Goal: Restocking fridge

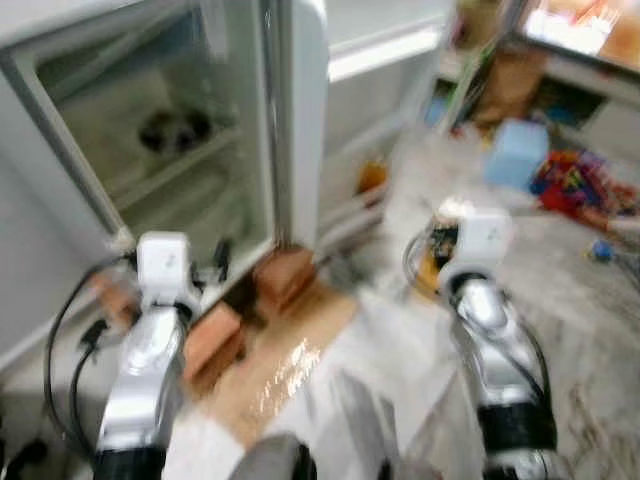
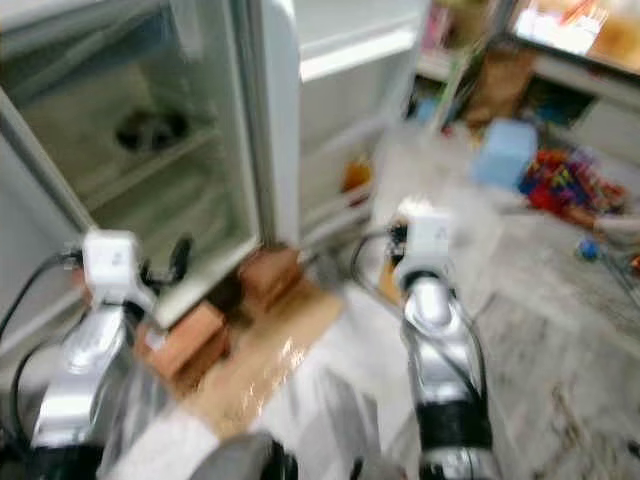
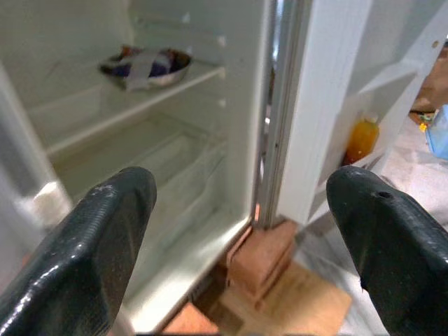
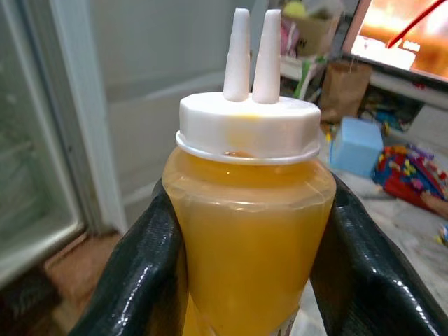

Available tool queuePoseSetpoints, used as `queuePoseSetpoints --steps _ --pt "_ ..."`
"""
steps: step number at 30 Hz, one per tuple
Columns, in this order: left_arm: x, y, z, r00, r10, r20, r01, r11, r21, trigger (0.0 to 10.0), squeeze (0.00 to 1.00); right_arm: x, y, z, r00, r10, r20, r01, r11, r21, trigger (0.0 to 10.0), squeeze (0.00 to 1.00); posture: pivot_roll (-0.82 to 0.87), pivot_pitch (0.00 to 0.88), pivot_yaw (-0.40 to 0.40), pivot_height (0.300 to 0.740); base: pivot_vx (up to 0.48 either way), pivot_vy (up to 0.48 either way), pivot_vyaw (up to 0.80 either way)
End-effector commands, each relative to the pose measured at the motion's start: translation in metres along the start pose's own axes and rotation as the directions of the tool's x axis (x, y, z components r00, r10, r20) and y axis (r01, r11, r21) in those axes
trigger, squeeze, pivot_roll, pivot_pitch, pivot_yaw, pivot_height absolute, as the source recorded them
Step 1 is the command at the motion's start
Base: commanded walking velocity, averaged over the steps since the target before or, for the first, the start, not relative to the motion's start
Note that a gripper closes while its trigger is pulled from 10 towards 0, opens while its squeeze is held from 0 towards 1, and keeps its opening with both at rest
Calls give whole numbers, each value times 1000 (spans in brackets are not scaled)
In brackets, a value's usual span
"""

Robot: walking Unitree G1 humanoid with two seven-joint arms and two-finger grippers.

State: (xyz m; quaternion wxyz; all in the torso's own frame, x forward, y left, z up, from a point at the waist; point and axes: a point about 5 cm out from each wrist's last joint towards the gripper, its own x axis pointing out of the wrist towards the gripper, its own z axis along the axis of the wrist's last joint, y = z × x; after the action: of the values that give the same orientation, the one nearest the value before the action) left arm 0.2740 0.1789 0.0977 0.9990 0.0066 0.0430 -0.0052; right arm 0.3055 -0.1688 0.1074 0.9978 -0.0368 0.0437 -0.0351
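R pincer (image 4: 245, 238) grips sauce bottle (image 4: 248, 210); L pincer (image 3: 238, 231) released. I'd aim for fridge (image 3: 175, 140) door shelf (by orange bottle (image 3: 362, 138)), keeping it upright.

Head stereo pair looks forward and down at the open fridge (image 1: 150, 130) — both share it. Left wrist faces its shelves closely; right wrist sits beside it.

Both head views are smeared with motion blur. The dark lump on the fridge shelf (image 1: 172, 130) ahead of the left gripper (image 3: 245, 231) can't be made out there. The sauce bottle (image 4: 248, 210) pinched in the right gripper (image 4: 245, 280) is cut off below by the frame edge.
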Motion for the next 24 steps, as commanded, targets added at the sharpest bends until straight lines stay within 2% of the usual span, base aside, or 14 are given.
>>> queuePoseSetpoints --steps 1,8,12,18,24 --pt "2 -5 4 1000 -12 15 12 1000 7 10000 0 3 -9 9 999 -20 34 21 1000 -7 10000 0 22 81 -2 740 428 0 0" --pt "1 -8 4 1000 -23 14 24 1000 -7 10000 0 4 -10 10 999 -26 42 27 1000 -11 10000 0 22 82 0 740 317 0 0" --pt "2 -8 5 1000 -2 22 2 1000 -5 10000 0 3 -10 10 999 -26 45 27 1000 -9 10000 0 23 81 0 740 0 0 0" --pt "1 -10 6 999 -32 35 32 999 -8 10000 0 3 -10 10 999 -21 48 22 1000 -17 10000 0 21 82 -3 740 0 0 0" --pt "2 -12 7 999 -33 43 34 999 -11 10000 0 4 -9 13 998 -10 62 12 999 -36 10000 0 18 82 -3 740 304 0 0"
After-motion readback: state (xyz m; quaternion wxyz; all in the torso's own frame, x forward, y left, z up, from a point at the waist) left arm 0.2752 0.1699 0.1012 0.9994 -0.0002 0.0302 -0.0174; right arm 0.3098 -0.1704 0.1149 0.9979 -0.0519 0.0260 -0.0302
